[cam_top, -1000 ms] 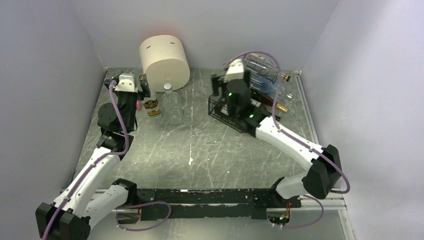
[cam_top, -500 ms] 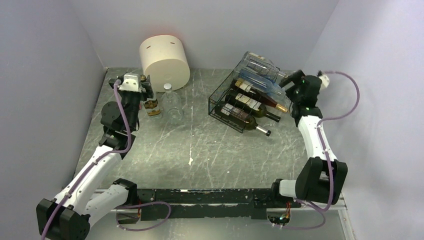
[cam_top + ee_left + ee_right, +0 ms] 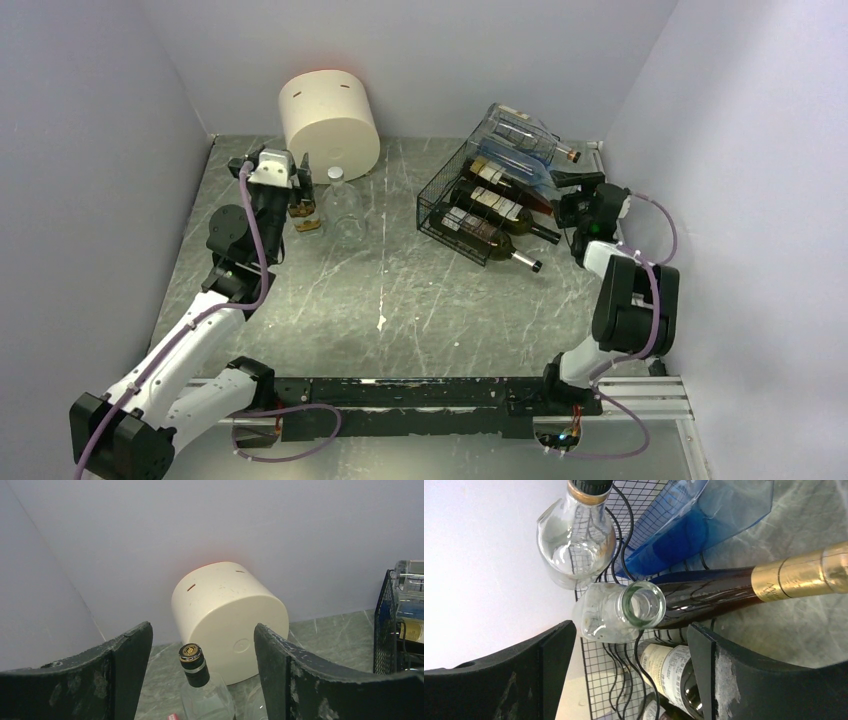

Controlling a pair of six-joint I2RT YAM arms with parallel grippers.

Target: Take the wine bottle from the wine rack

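The black wire-mesh wine rack stands tilted at the back right and holds several bottles. Dark labelled wine bottles lie in its lower rows, with clear bottles and a blue one higher up. My right gripper is open at the rack's right side, facing the bottle necks. In the right wrist view the right gripper is open, with a clear open-mouthed bottle just ahead of the finger gap. A dark bottle with a gold foil neck and a labelled dark bottle lie beside it in the rack. My left gripper is open.
A cream cylinder stands at the back left. A black-capped clear bottle stands upright below my open left gripper, with a clear bottle beside it. Walls close in on three sides. The right arm is folded near the right wall.
My right arm has swung from above the rack round to its right side and dropped low, facing the bottle necks. My left gripper has shifted slightly right toward the black-capped bottle.
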